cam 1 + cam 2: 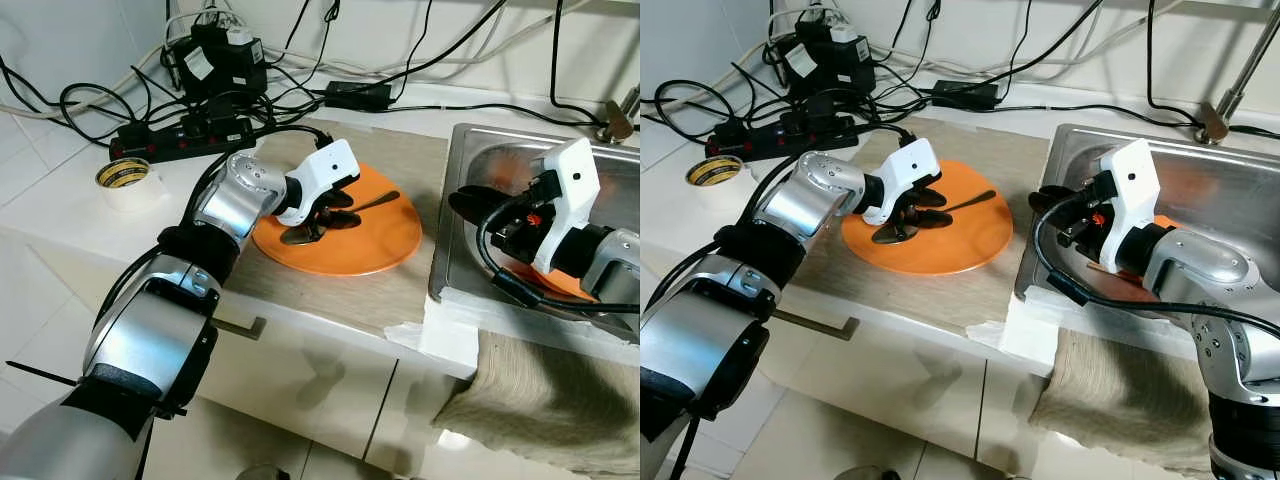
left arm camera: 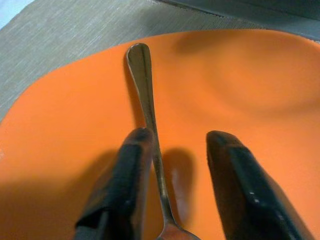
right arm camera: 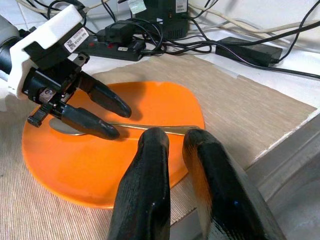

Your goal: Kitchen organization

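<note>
Straddling the spoon (image 2: pixel 150 125) with my left gripper (image 1: pixel 322 216), I have its fingers (image 2: pixel 120 195) spread narrowly to either side of the thin handle, one just touching it, not yet closed. The spoon lies flat on the orange plate (image 1: pixel 385 245), bowl under my wrist, handle pointing toward the sink side of the counter (image 1: pixel 340 300). I judge the risk to be the flatness: a handle lying flush on a smooth plate may skate or twist out as I close, and pressing down could nudge the plate, which sits not far from the counter's front edge. The plate carries nothing but the spoon. My right gripper (image 1: pixel 1055 205) hangs over the sink (image 1: pixel 1240 200) near its counter-side wall, fingers nearly together and holding nothing; something orange lies in the basin beneath that arm, though I cannot tell what. Cables and a power strip (image 1: pixel 180 138) crowd the counter's back edge, a tape roll (image 1: pixel 125 178) at its left.
</note>
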`<state>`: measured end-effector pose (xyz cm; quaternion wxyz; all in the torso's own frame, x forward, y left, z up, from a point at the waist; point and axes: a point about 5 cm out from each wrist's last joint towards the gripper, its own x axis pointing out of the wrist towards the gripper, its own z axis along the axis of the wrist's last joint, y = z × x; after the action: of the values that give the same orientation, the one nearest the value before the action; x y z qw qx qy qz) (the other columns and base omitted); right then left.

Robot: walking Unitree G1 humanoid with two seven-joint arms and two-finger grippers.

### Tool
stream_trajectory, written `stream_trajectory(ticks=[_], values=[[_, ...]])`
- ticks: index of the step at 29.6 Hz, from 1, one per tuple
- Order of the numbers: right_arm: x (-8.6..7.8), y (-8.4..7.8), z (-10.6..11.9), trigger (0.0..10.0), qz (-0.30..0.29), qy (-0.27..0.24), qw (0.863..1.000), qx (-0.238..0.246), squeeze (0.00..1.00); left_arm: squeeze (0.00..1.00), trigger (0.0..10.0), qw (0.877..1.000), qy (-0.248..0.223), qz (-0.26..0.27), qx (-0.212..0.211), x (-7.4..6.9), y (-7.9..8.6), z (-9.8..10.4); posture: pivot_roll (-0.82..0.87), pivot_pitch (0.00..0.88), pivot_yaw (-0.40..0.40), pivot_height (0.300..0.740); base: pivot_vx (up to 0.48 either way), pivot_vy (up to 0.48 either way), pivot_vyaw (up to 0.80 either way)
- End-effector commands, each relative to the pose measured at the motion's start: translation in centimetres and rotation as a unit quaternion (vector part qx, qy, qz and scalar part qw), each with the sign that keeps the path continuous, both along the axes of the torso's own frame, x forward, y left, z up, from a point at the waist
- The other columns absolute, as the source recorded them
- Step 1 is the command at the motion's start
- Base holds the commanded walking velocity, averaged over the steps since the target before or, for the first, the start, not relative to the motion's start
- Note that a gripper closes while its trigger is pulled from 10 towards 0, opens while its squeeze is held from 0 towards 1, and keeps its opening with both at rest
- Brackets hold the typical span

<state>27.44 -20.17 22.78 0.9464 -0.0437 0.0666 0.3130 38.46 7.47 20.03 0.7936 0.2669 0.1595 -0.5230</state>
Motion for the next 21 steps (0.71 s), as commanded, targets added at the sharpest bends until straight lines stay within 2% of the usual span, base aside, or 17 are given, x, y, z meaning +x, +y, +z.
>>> stream_trajectory(ticks=[1, 8, 12, 13, 15, 16, 21], values=[[-0.2, 0.2, 0.3, 10.0, 0.004, -0.011, 1.000, -0.001, 0.00, 1.00, 10.0, 1.000, -0.010, 0.001, 0.003, 0.3, 0.0, 0.8, -0.12, 0.000, 0.079, 0.740, 0.000, 0.000, 0.00], [-0.3, 0.3, 0.1, 10.0, 0.005, -0.009, 1.000, -0.001, 0.00, 1.00, 10.0, 1.000, 0.008, 0.000, 0.014, 0.2, 0.0, -0.1, -0.12, 0.000, 0.079, 0.740, 0.000, 0.000, 0.00], [-0.3, 0.4, 0.1, 10.0, 0.006, -0.009, 1.000, -0.001, 0.00, 1.00, 10.0, 0.999, 0.022, 0.003, 0.035, 0.2, 0.0, -0.8, -0.12, 0.000, 0.080, 0.740, 0.000, 0.000, 0.00], [-0.3, 0.4, 0.1, 10.0, 0.006, -0.008, 1.000, -0.001, 0.00, 0.21, 10.0, 0.999, 0.027, 0.001, 0.036, 0.1, -0.1, -0.9, -0.12, 0.000, 0.081, 0.740, 0.000, 0.000, 0.00], [-0.3, 0.4, 0.1, 10.0, 0.006, -0.008, 1.000, -0.002, 0.00, 0.21, 10.0, 0.999, 0.030, 0.000, 0.037, 0.1, -0.2, -1.0, -0.12, 0.000, 0.081, 0.740, 0.000, 0.000, 0.00], [-0.4, 0.4, 0.1, 10.0, 0.006, -0.008, 1.000, -0.002, 0.00, 0.00, 10.0, 0.999, 0.035, 0.001, 0.037, 0.1, -0.2, -1.2, -0.13, 0.000, 0.083, 0.740, 0.000, 0.000, 0.00], [-0.5, 0.3, 0.1, 10.0, 0.003, -0.008, 1.000, -0.003, 0.00, 0.00, 10.0, 0.998, 0.056, 0.019, 0.032, 0.1, -0.4, -1.8, -0.14, 0.000, 0.084, 0.740, 0.000, 0.000, 0.00]])
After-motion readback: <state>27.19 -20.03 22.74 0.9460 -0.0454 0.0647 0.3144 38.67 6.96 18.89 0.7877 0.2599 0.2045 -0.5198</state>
